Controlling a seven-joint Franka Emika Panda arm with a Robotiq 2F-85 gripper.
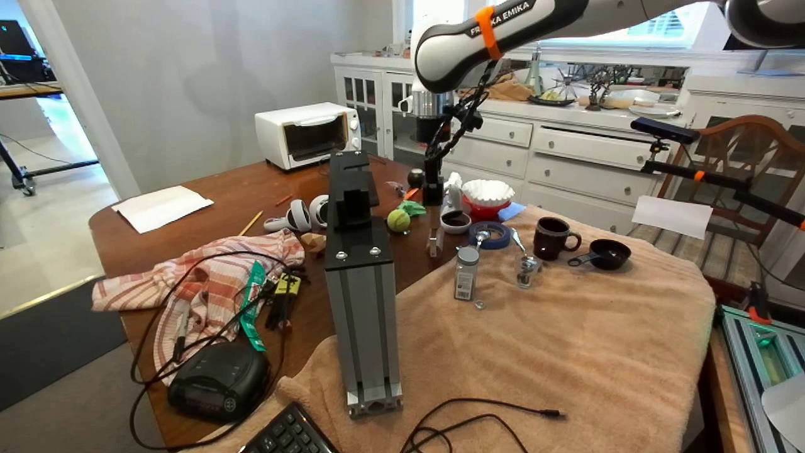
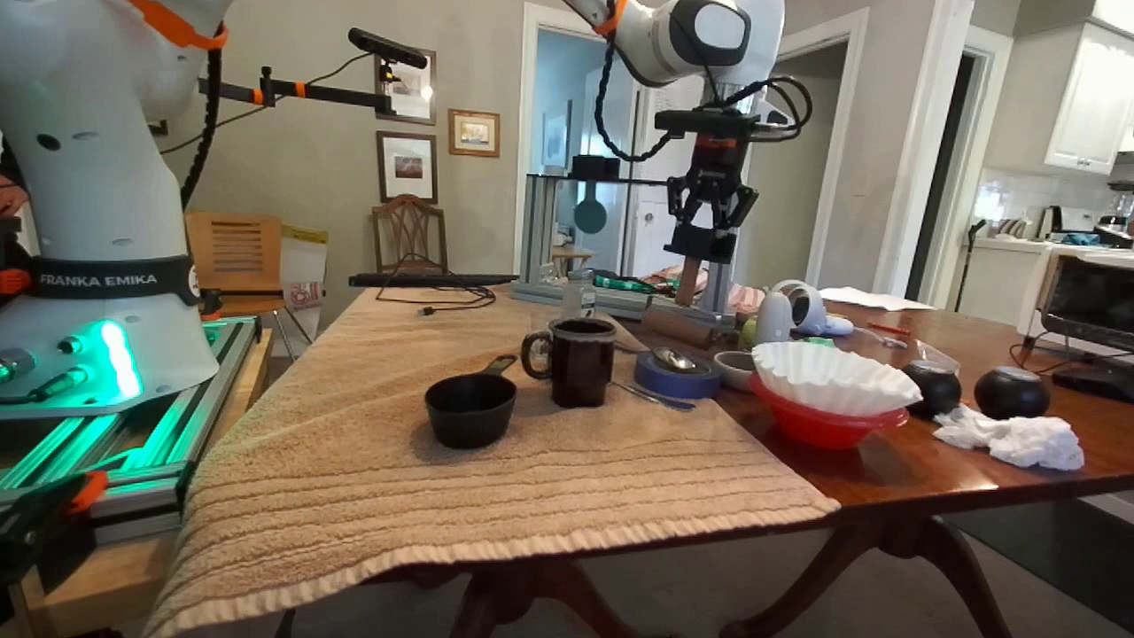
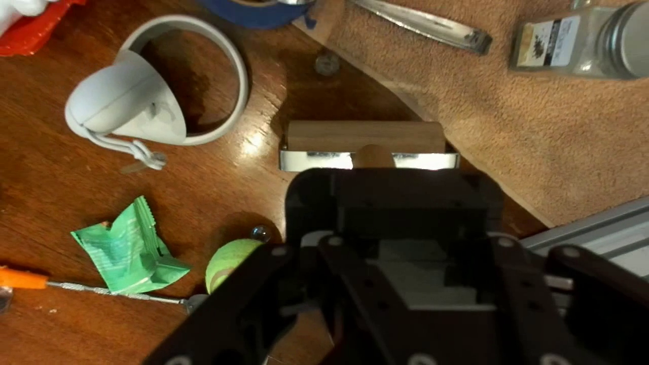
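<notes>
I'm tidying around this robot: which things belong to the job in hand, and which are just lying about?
Likely part of the job:
wooden-handled tool, held in the gripper

Apparently just lying about:
dark mug
black measuring cup
blue tape roll
tennis ball
green wrapper
lidded jar

The tool (image 3: 365, 136) is matt wood and shiny metal, the wooden table (image 3: 50, 187) glossy, the towel (image 1: 553, 346) rough.

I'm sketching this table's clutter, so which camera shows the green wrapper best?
The wrist view: the green wrapper appears large and whole there, from above, crinkles and all. The exterior views show less: it looks small near the tennis ball, or is just a sliver peeking from behind the white paper filter.
</notes>
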